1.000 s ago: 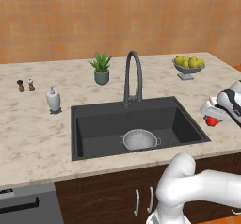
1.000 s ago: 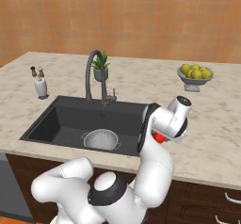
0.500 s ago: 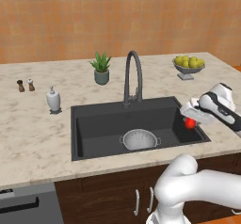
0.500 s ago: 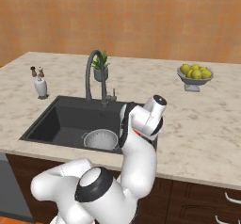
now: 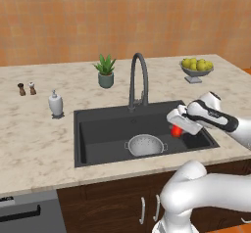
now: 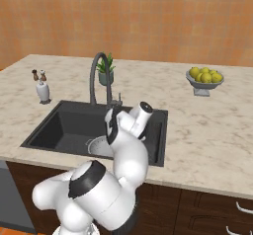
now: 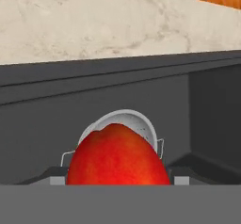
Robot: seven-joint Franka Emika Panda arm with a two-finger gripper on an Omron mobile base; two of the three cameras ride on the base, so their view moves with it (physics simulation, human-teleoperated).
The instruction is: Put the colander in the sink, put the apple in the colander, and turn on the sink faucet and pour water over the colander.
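- The apple (image 5: pixel 176 130) is clasped in the gripper (image 5: pixel 177 127) and hangs in the air over the right part of the sink (image 5: pixel 98 134), above the basin floor and touching nothing else.
- In the hand view the apple (image 7: pixel 117 163) sits large between the light-grey finger tips, with the fingers closed against its sides.
- The colander (image 5: pixel 145 145) stands upright on the sink floor, near the middle of the basin and to the left of the held apple; nothing lies inside it.
- From the hand view the colander (image 7: pixel 134 122) shows just beyond the apple, its rim and both small handles visible.
- The faucet (image 5: pixel 138 80) rises at the far edge of the sink, its arched spout curving toward the basin; no water is visible.
- On the counter (image 5: pixel 39 139), a white soap dispenser (image 5: pixel 56 104) stands left of the sink, with two small shakers (image 5: pixel 26 88) farther left.
- A potted plant (image 5: pixel 105 72) stands at the far side, left of the faucet.
- A bowl of yellow fruit (image 5: pixel 196 68) sits at the far right.
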